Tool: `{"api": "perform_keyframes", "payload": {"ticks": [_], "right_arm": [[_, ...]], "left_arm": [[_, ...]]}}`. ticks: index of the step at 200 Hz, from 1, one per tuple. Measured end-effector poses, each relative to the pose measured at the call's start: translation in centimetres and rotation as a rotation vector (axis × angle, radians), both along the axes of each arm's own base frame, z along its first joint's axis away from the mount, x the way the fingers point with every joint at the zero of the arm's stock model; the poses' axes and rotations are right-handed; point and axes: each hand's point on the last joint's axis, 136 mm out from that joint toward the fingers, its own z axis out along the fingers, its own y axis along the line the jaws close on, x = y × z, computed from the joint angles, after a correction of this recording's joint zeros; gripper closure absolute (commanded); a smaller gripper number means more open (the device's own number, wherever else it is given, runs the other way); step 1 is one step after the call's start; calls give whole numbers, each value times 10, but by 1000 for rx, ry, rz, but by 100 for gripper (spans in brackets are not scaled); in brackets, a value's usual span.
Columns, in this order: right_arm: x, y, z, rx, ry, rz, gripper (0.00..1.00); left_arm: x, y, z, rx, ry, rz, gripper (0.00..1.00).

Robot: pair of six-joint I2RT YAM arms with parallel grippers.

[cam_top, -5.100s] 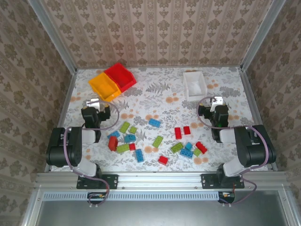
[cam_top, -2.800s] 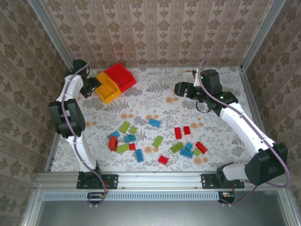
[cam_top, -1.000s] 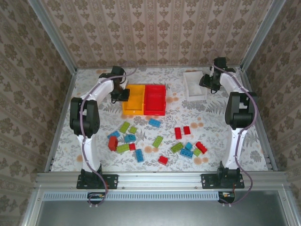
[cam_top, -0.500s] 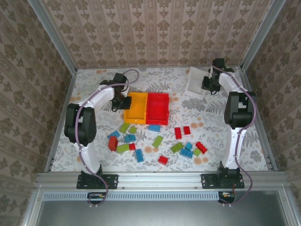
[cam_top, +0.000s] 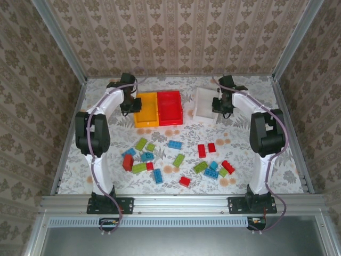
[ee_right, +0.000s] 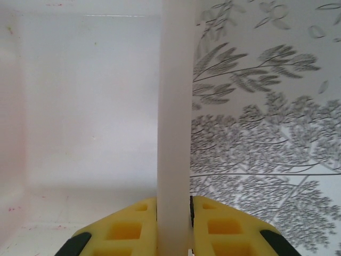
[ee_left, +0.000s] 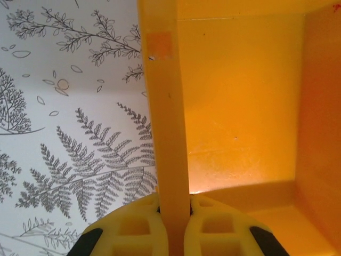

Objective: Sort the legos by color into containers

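Change: white bin [cam_top: 204, 104] has been dragged inward from the far right corner and now stands near the red bin [cam_top: 169, 106]; the three containers are nearly lined up, so sorting can likely begin.
Left tool [ee_left: 173, 212]: clenched on the left wall of the yellow-orange bin [cam_top: 145, 111], which touches the red bin.
Right tool [ee_right: 174, 209]: clamped on the white bin's right wall.
Legos [cam_top: 176, 160]: all loose on the surface [cam_top: 256, 138], nearer than the bins.
Views: wrist cameras show the pinched walls and bare interiors; the overhead camera shows the row.

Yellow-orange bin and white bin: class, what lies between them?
Top view: the red bin, against the yellow-orange bin, then bare tablecloth before the white bin.
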Motion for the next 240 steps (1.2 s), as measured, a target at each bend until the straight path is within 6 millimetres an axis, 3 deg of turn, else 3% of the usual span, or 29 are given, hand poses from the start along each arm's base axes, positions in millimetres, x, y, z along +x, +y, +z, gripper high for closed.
{"api": "perform_keyframes", "payload": {"ticks": [76,103,184,210,240], "right_arm": [[-9,31,5,-72,-6,72,85],[-1,39,19,-90,-39,88,79],[-5,45,17,-124,-16,124,77],[-7,44,13,-130,-2,127,76],[-8,44,7,-134,17,129,66]], "left_arm": [[3,-1,-2,14,-5,-57,100],[3,-1,-2,16,-5,-60,81],[1,3,-2,31,5,-40,65],[2,5,13,29,-29,-8,60],[-1,7,59,-5,-125,41,59]]}}
